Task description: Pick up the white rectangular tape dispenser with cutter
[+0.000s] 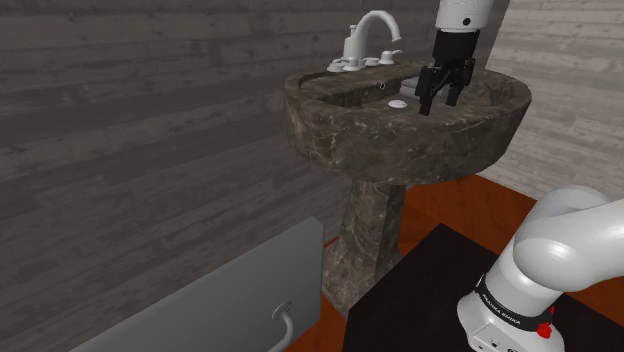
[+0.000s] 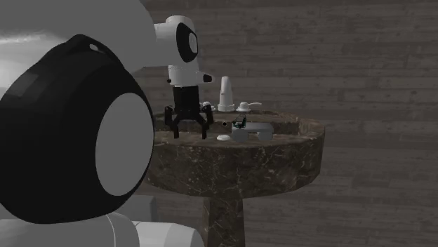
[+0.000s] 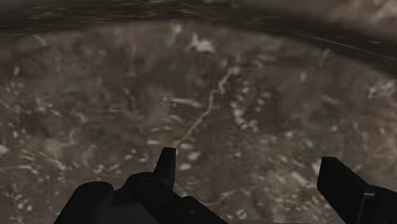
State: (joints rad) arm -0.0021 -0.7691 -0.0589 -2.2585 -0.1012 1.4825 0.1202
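**Open gripper over the sink basin, dispenser off to one side**

Shoulder view: a pedestal sink [image 1: 400, 145] of dark brown veined stone stands against a grey plank wall [image 1: 150, 130], with a white faucet [image 1: 370, 38] at its back edge. The black gripper [image 1: 440, 98] hangs point-down over the basin with its fingers spread and nothing between them. A small white drain disc [image 1: 398, 102] lies in the basin just to the shoulder view's left of the fingers. Lower left is a grey cabinet front [image 1: 240, 295] with a curved handle. The arm's white base sits on the dark stand [image 1: 420, 300] at lower right.

Second exterior view: a big black-and-white arm joint [image 2: 70, 133] blocks the view's left half. Beyond it the gripper [image 2: 189, 128] points down at the sink [image 2: 239, 172], jaws apart and empty. The tape dispenser [image 2: 254, 131], a pale grey-white block with a dark piece on top (the cutter end, it seems), lies in the basin to the second exterior view's right of the gripper. It is clear of both fingers, beside the drain disc [image 2: 223, 137] and in front of the faucet [image 2: 227, 95].

Wrist view: the gripper [image 3: 254, 181] faces mottled brown stone [image 3: 210, 95], its two black fingers [image 3: 167, 164] standing wide apart.
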